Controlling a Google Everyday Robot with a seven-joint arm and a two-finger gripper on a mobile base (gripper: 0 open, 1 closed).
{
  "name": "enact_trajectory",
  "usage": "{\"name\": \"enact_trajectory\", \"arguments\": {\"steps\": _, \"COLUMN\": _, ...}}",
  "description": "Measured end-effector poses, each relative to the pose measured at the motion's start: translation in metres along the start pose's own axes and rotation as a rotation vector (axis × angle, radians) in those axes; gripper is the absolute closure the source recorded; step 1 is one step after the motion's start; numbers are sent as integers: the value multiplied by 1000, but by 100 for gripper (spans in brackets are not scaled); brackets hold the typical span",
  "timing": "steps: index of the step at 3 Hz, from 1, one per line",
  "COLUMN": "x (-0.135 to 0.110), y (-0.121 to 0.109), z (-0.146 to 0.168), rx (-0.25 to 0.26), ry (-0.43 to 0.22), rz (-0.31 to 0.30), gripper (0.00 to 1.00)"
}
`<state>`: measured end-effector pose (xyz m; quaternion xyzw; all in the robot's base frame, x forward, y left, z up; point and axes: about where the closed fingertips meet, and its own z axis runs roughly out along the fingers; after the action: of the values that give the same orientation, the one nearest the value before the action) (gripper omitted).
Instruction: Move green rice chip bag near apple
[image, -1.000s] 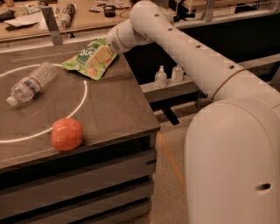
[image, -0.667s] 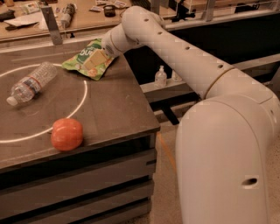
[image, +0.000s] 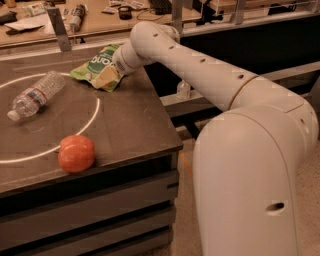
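Observation:
The green rice chip bag (image: 96, 69) lies flat at the far right of the dark table (image: 130, 125), light green with a dark green round logo. My gripper (image: 118, 69) is at the bag's right edge, at the end of the white arm (image: 200, 70) that reaches in from the right; it sits on or against the bag. The apple (image: 76, 153), orange-red and glossy, rests near the table's front edge, well in front of the bag.
A clear plastic water bottle (image: 37, 95) lies on its side at the left, across a white circle line (image: 92, 117) painted on the table. A bench with clutter (image: 75, 15) stands behind. The table's right edge drops off just beyond the bag.
The arm has swung a little to the left, and the gripper has shifted slightly left with it. The bag, apple and bottle have not moved.

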<state>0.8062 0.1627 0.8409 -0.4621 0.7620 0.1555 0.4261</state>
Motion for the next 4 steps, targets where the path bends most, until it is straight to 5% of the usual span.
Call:
{"name": "enact_trajectory", "arguments": {"steps": 3, "x": 4, "y": 2, "z": 4, "rx": 13, "ry": 20, "rz": 23, "gripper": 93}}
{"name": "enact_trajectory", "arguments": {"steps": 4, "x": 3, "y": 2, "z": 3, "rx": 14, "ry": 20, "rz": 23, "gripper": 100}}
